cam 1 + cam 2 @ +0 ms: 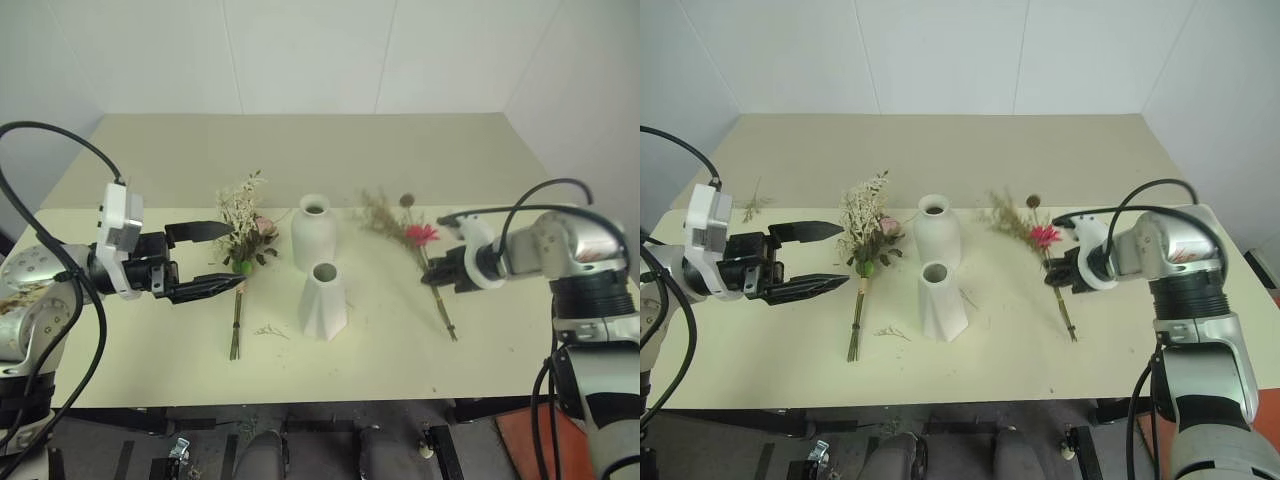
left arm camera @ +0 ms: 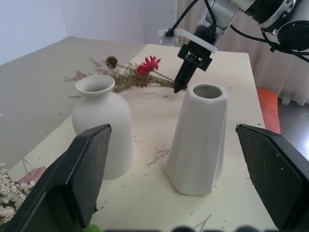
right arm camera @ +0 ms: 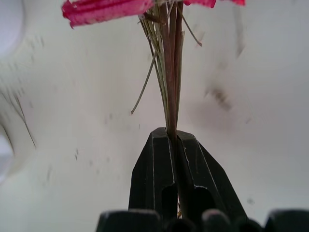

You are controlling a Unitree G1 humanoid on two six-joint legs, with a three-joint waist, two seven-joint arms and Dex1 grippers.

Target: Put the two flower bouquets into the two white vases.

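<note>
Right gripper (image 1: 437, 275): jaws clamped on the magenta daisy bouquet's (image 1: 421, 236) stems, long axis running near-far on the desk (image 1: 400, 150), right of both white vases (image 1: 322, 268). Left gripper (image 1: 212, 260): jaws apart, beside the pink rose bouquet (image 1: 243, 228), left of the vases.

Thin bouquet with magenta daisy, beige grass and brown seed ball (image 3: 170, 63): in the right wrist view the picture's edge cuts the flower head off, and the stems vanish between the pressed-together fingers of the right gripper (image 3: 175, 145). Pale pink rose bouquet with cream sprigs (image 2: 17, 191): only a corner shows in the left wrist view, blurred. Loose dried sprig (image 1: 268, 330) beside the faceted white vase (image 1: 324, 300): too small to tell its kind.
</note>
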